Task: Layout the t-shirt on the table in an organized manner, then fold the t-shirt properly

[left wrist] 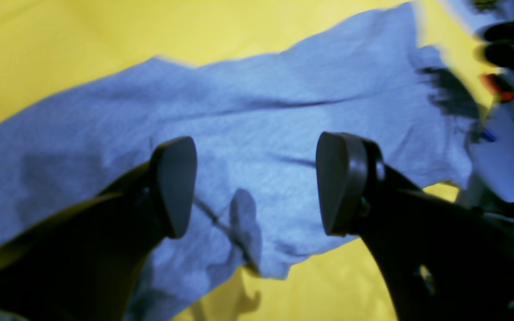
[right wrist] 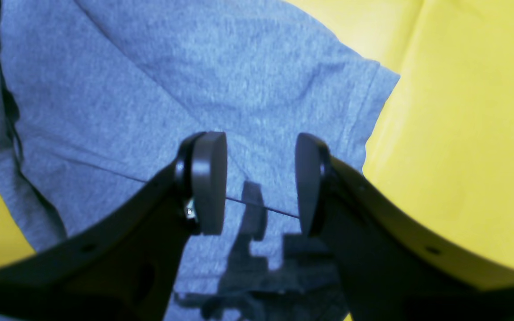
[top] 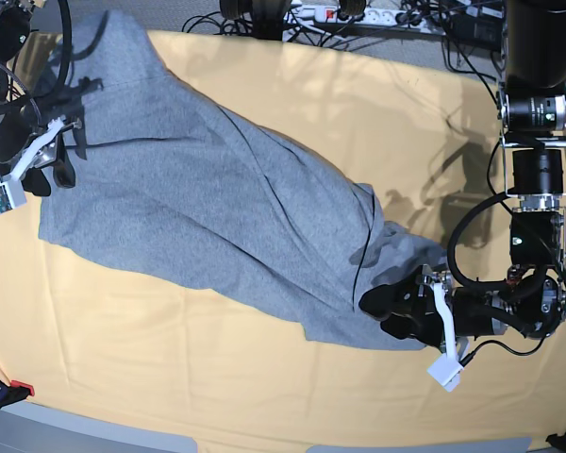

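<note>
The t-shirt [top: 208, 208] lies spread on the counter [top: 264, 396]. The left pincer [left wrist: 257, 185] gapes over its crumpled end, holding nothing; the right pincer [right wrist: 261, 183], half-spread, hovers above a sleeve, empty.

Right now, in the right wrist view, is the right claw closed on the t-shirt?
No, the right claw stands open above the t-shirt, with grey cloth visible between its pads.

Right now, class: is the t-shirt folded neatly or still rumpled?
Rumpled: the t-shirt lies diagonally across the table, creased and bunched, no neat fold.
</note>
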